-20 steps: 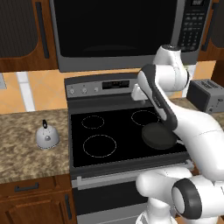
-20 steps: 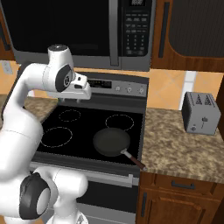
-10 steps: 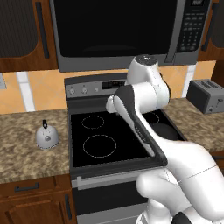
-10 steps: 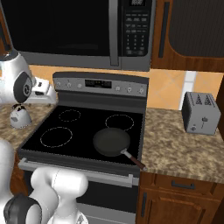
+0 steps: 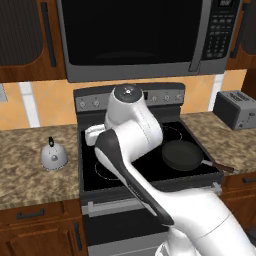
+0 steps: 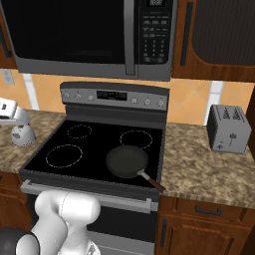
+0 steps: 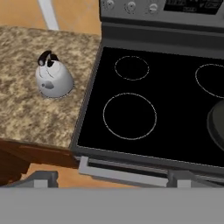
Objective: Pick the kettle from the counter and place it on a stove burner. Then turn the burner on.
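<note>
Early going: kettle (image 7: pixel 53 78) sitting upright on the granite surface (image 7: pixel 26 113) left of the cooktop, untouched. Hand (image 6: pixel 7 108) up near it, grip state impossible to tell. Big front-left burner (image 7: pixel 129 116) bare. Pickup, placement, knob turn all left.

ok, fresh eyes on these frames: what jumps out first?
The white arm swung across the front of the black cooktop, reaching toward the left. Next, the small silvery kettle upright on the granite counter left of the stove, untouched, and the black frying pan on the front right burner.
</note>
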